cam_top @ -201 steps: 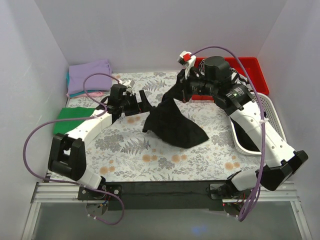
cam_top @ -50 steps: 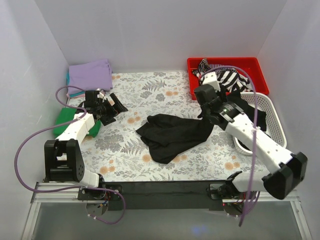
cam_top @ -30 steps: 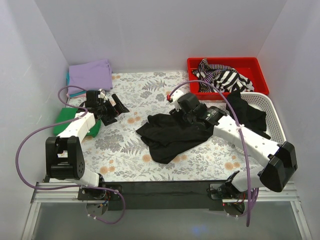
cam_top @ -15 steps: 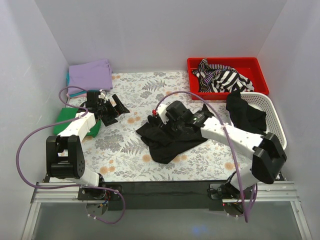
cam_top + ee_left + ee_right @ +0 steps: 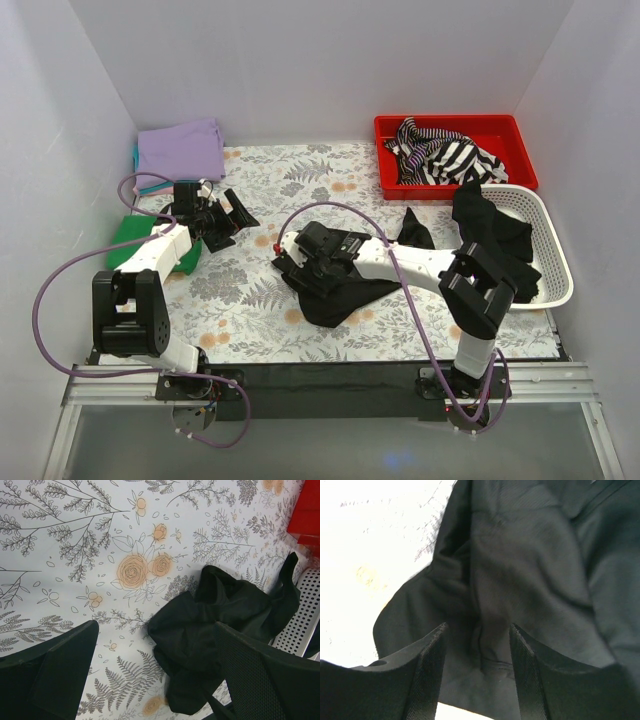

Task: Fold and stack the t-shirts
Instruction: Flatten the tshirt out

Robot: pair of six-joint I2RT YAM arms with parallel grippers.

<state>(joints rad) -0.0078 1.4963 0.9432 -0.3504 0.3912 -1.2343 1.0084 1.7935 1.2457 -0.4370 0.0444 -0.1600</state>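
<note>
A black t-shirt (image 5: 345, 285) lies crumpled in the middle of the floral table, also in the left wrist view (image 5: 220, 620). My right gripper (image 5: 296, 264) is stretched across it to its left part and pressed down. In the right wrist view the right gripper (image 5: 477, 632) is open, and a raised ridge of the black t-shirt (image 5: 530, 580) sits between its fingers, which are not clamped on it. My left gripper (image 5: 228, 214) hovers wide open over bare table to the left, its fingers (image 5: 55, 670) holding nothing. Folded lavender (image 5: 180, 148), teal (image 5: 136, 160) and green (image 5: 135, 240) t-shirts lie at back left.
At back right a red bin (image 5: 500, 125) holds striped black-and-white cloth (image 5: 450, 155). A white perforated basket (image 5: 553, 262) on the right has a dark garment (image 5: 490, 228) hanging over its rim. White walls enclose three sides.
The right arm has come down onto the black t-shirt, its jaws opening partway. The shirt has bunched up. The left arm has moved left and down a little.
</note>
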